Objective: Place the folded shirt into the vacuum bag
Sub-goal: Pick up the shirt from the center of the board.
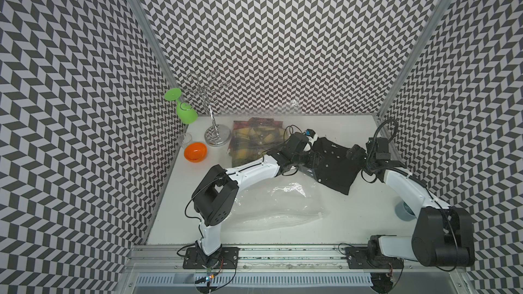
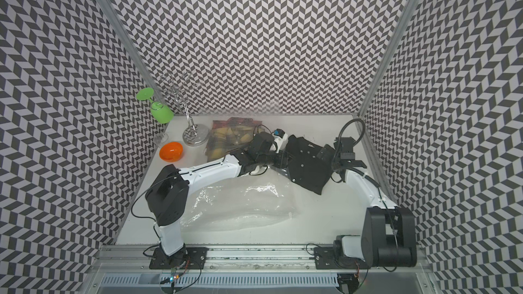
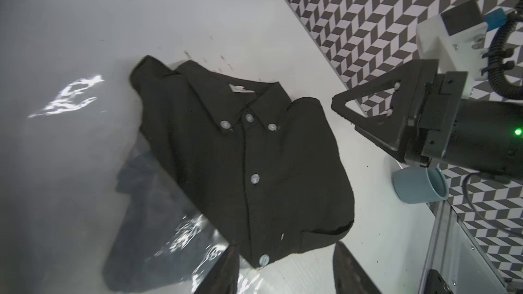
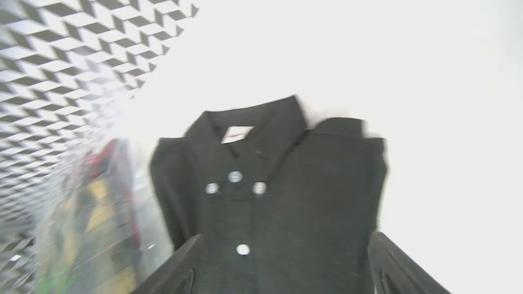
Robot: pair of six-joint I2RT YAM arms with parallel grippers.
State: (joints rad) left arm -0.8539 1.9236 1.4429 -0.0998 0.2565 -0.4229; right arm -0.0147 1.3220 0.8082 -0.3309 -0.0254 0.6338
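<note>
The folded shirt (image 1: 335,165) is black with pale buttons and lies flat right of the table's middle. The vacuum bag (image 1: 278,206), clear and crinkly, lies in front of it, its mouth raised toward the shirt's hem. In the left wrist view, film (image 3: 85,142) veils the shirt's (image 3: 254,151) near corner. My left gripper (image 3: 285,247) sits at the hem, jaws apart, one finger (image 3: 226,270) against the film. My right gripper (image 3: 345,116) is open and hovers off the shirt's far side. In the blurred right wrist view its fingers (image 4: 181,261) straddle the shirt (image 4: 283,193).
A second clear bag holding a colourful plaid shirt (image 1: 254,140) lies at the back. Left of it are a chrome rack (image 1: 213,134) with a hanging green glass (image 1: 185,111), an orange bowl (image 1: 195,151) and a clear glass (image 1: 185,138). A blue-grey cup (image 1: 404,211) lies by the right arm.
</note>
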